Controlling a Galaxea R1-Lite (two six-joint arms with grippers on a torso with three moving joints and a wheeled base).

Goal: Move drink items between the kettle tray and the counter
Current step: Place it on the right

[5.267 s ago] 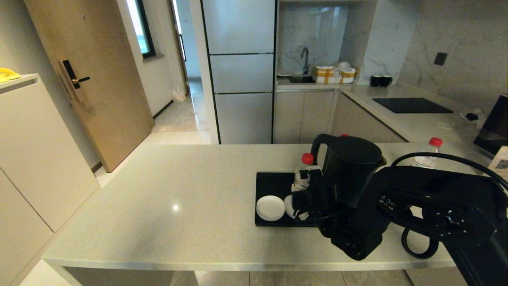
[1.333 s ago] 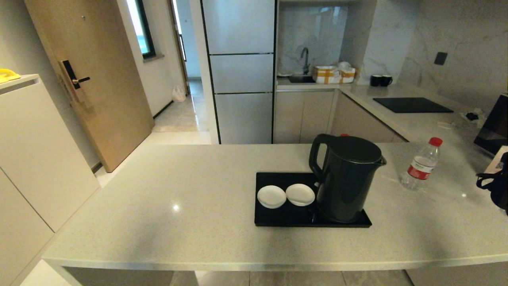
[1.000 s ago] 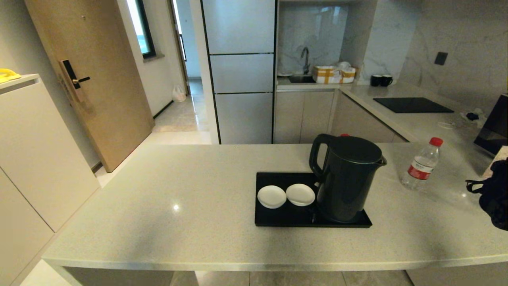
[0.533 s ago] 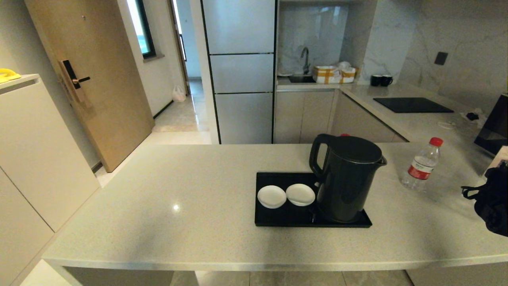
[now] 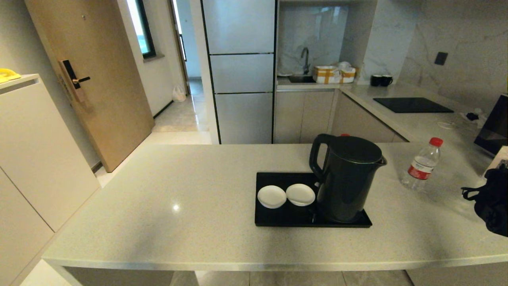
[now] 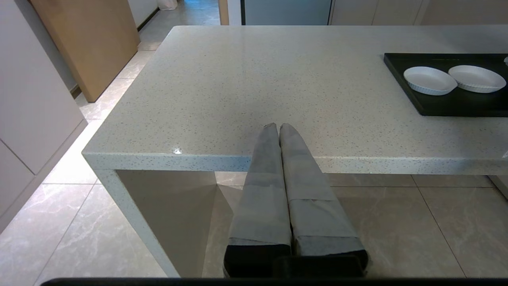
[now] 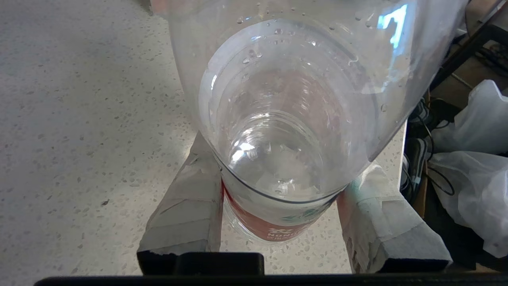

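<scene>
Right wrist view shows a clear plastic bottle (image 7: 285, 131) standing between the two padded fingers (image 7: 186, 214) of the right gripper (image 7: 281, 222), its red-and-white label low down and its long axis upright, running straight away from the camera. The fingers sit on either side of the bottle and appear to grasp its body, just above the speckled stone counter (image 7: 79, 119), near that counter's edge. In the head view this gripper (image 5: 490, 206) shows only at the far right edge, and the bottle it holds cannot be seen there.

A second bottle (image 5: 421, 164) with a red cap stands upright on the counter, right of the dark kettle (image 5: 346, 178) and well off the glossy black tray (image 5: 278, 216), where two round white coasters (image 5: 271, 196) lie side by side.

The left gripper (image 6: 279, 129) is parked off the counter's near edge with its fingers pressed together, holding nothing. The right arm is clearly the nearer to both bottles.
</scene>
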